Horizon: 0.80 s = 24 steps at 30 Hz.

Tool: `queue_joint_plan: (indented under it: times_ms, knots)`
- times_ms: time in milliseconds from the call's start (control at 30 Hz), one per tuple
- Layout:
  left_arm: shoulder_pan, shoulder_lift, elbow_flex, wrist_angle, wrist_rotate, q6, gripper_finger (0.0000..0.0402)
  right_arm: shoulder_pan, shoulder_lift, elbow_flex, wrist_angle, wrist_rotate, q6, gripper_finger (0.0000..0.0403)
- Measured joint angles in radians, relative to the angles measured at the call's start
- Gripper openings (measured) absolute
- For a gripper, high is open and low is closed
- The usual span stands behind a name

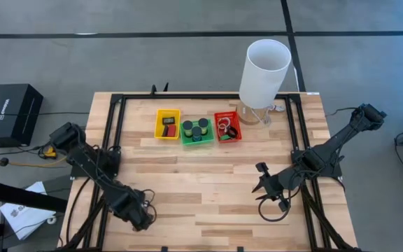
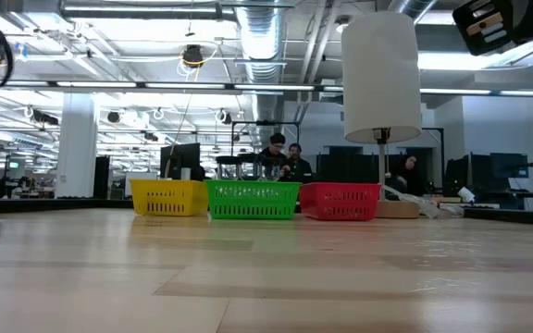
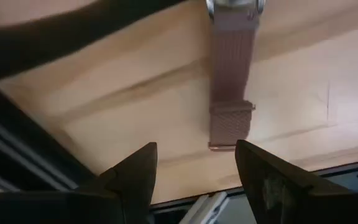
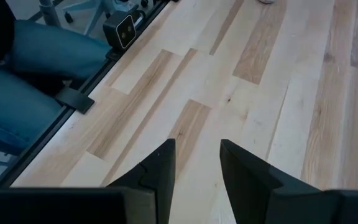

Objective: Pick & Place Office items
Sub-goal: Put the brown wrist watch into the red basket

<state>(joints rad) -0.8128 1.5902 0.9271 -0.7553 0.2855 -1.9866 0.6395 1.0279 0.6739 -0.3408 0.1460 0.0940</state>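
My left gripper (image 1: 143, 218) hangs open over the table's near left part. In the left wrist view a brown mesh strip (image 3: 230, 93) with a metal piece (image 3: 235, 6) at its far end lies flat on the wood. Its free end (image 3: 227, 138) sits just ahead of my open left gripper (image 3: 194, 168), untouched. My right gripper (image 1: 263, 187) is open over bare wood at the near right, seen also as the open gripper (image 4: 197, 158) in its wrist view. Dark cylinders (image 1: 196, 128), black and red rectangles (image 1: 168, 126) and thin rings (image 1: 224, 124) lie in the trays.
Yellow tray (image 1: 158, 124), green tray (image 1: 185, 140) and red tray (image 1: 238, 136) stand in a row at the far middle, with a tall white cylinder (image 1: 264, 70) on a stand to their right. A black frame (image 1: 114, 133) edges the table. A person's leg in jeans (image 4: 23, 81) shows beside the table.
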Motion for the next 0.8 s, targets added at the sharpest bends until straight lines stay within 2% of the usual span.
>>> queue_joint_plan:
  times_ms: [133,300,567,800]
  knots:
    - [-0.024,0.0,-0.034,0.156,-0.025,-0.019,0.0203,0.0,0.0,0.0,0.0,0.0,-0.009,0.0117]
    - [-0.038,0.0,-0.042,0.197,-0.137,-0.02,0.0192,0.0,0.0,0.0,0.0,0.0,-0.099,0.0117]
    - [-0.04,0.0,-0.107,0.211,-0.069,-0.132,0.0192,0.0,0.0,0.0,-0.001,0.0,-0.102,0.0117]
    - [-0.04,0.0,-0.195,0.386,-0.125,-0.134,0.0182,0.0,0.0,0.0,-0.002,0.0,-0.102,0.0117]
